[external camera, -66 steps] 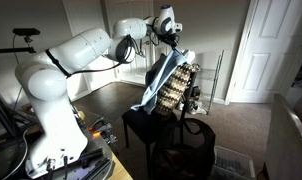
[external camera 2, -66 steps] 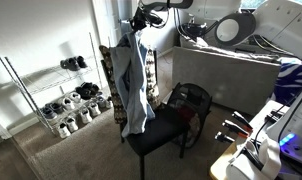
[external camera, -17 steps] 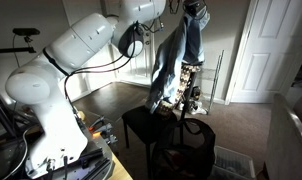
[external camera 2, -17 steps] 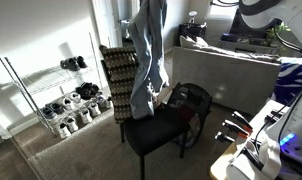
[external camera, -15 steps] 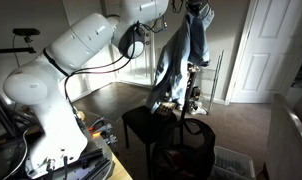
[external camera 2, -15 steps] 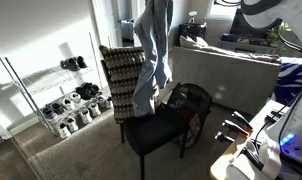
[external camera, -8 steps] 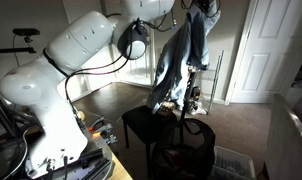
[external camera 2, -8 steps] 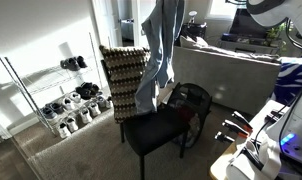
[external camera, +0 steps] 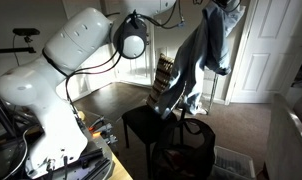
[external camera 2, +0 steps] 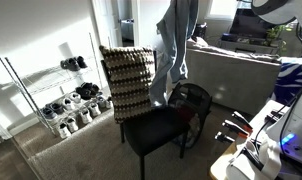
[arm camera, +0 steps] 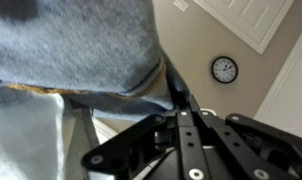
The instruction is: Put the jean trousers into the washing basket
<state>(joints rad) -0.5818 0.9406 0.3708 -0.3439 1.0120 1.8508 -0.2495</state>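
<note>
The jean trousers hang limp and long from my gripper (external camera: 217, 6), which is shut on their top, high near the ceiling. In both exterior views the blue denim (external camera: 196, 65) (external camera 2: 177, 50) dangles with its lower end just above the seat of a black chair (external camera: 141, 124). The washing basket, black and soft-sided, stands on the floor beside the chair (external camera: 194, 152) (external camera 2: 192, 103). The trousers hang partly over it in an exterior view. In the wrist view the denim (arm camera: 71, 45) fills the upper left, pinched at the closed fingers (arm camera: 169, 92).
The chair has a brown-and-cream chequered back (external camera 2: 127, 80). A wire shoe rack (external camera 2: 61, 100) stands by the wall. A white door (external camera: 271, 50) is behind. A sofa or bed (external camera 2: 231, 65) is past the basket. A wall clock (arm camera: 224, 69) shows in the wrist view.
My gripper has lifted the trousers off the chair back and carried them sideways, away from the chair and toward the basket. They swing further out now.
</note>
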